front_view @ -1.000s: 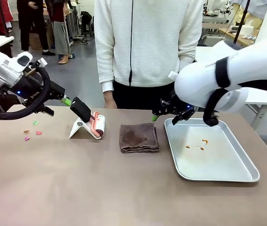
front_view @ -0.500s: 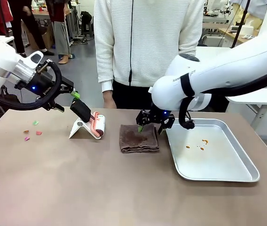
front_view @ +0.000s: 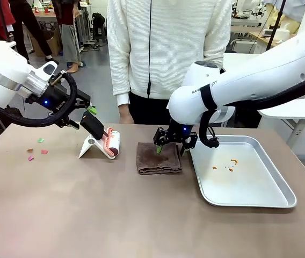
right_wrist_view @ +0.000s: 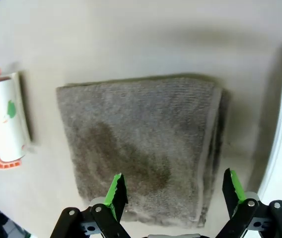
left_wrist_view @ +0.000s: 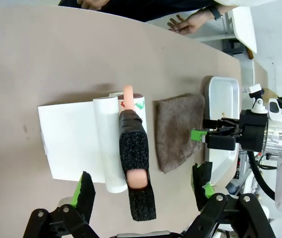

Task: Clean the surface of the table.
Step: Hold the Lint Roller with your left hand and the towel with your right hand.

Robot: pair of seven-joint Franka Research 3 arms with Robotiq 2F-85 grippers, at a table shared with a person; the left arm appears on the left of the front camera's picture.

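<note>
Behind the person in the white zip sweater (front_view: 168, 48) runs a grey floor (front_view: 96, 80). Left of that person, other people (front_view: 66, 37) stand beside a black bag (front_view: 97, 22). To the person's right stand a white-topped table (front_view: 295, 110) and, farther back, a cluttered wooden workbench (front_view: 262, 37).

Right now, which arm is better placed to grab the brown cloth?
Right. The right hand hangs open directly over the cloth. The left hand is open over the lint roller, farther to the left.

We make out dark print on the right arm (front_view: 202, 90), roughly "RANKA", only partly legible; we can read nothing else.
</note>
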